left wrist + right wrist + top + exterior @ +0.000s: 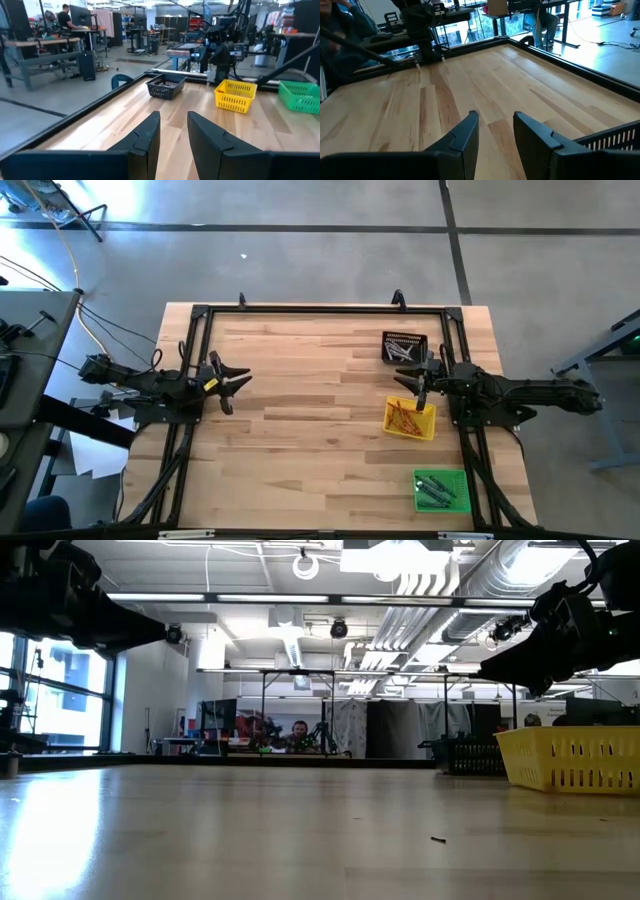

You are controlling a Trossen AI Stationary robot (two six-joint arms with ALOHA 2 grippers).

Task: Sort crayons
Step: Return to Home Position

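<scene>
Three small square trays stand on the right side of the table. The black tray (404, 347) at the far right holds grey crayons (402, 352). The yellow tray (411, 418) holds orange-red crayons (404, 418). The green tray (441, 489) near the front edge holds dark green crayons (434, 490). My right gripper (412, 382) hangs open and empty between the black and yellow trays, above the table (492, 131). My left gripper (236, 383) is open and empty at the table's left side (173, 131).
A black frame (320, 309) runs around the table's edges. The wide middle of the wooden table (310, 420) lies bare between the two arms. A small dark speck (438, 838) lies on the wood in the low view. People sit in the room beyond.
</scene>
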